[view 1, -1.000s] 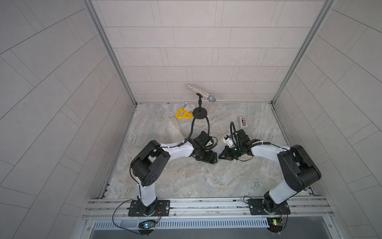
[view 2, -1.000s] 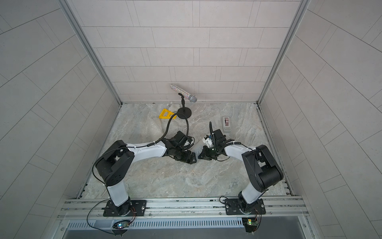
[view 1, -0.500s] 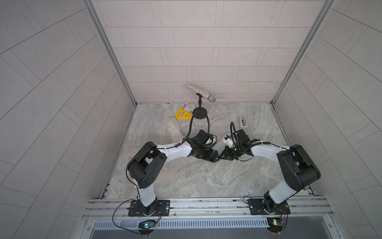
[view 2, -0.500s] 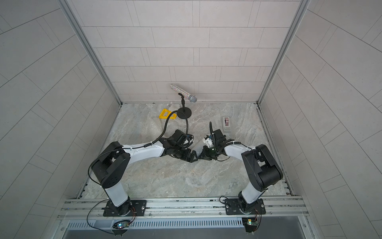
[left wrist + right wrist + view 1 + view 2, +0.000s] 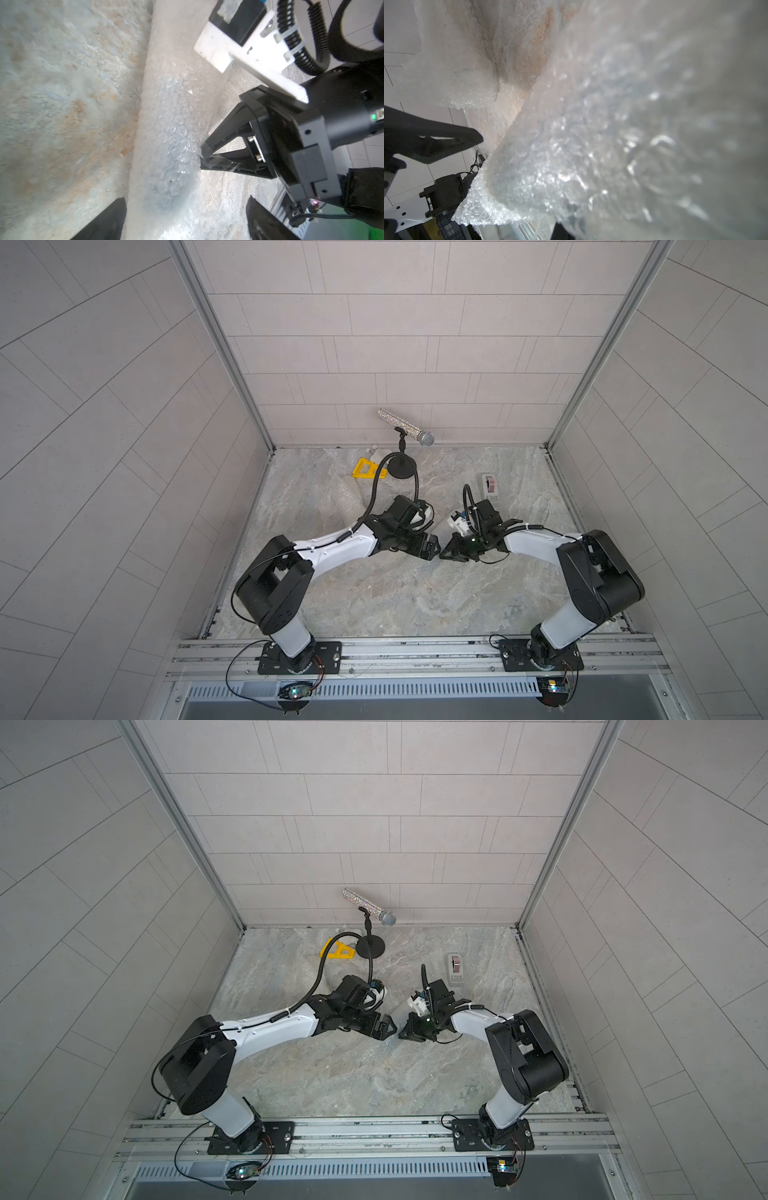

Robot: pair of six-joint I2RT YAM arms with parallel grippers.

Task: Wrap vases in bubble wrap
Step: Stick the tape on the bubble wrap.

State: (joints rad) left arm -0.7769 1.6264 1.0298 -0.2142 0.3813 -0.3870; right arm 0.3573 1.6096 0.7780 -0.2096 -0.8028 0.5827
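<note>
A light-blue vase lies on the marble floor, rolled inside bubble wrap. My left gripper is open, one finger on each side of the roll's near end, touching nothing. My right gripper is shut, its tips pinching the wrap at the roll's side. In both top views the left gripper and the right gripper nearly meet mid-floor. In the right wrist view the bubble wrap fills the frame and hides the jaws. More crinkled bubble wrap lies behind the left arm. No white vase shows clearly.
A glittery microphone on a black stand stands at the back wall, with a yellow triangular piece beside it. A grey tape dispenser lies back right. Tiled walls close in three sides, and a metal rail runs along the front.
My left gripper has stayed close to the right gripper and the wrapped roll, and its arm has changed its bend. The right arm has stayed in place, shut.
</note>
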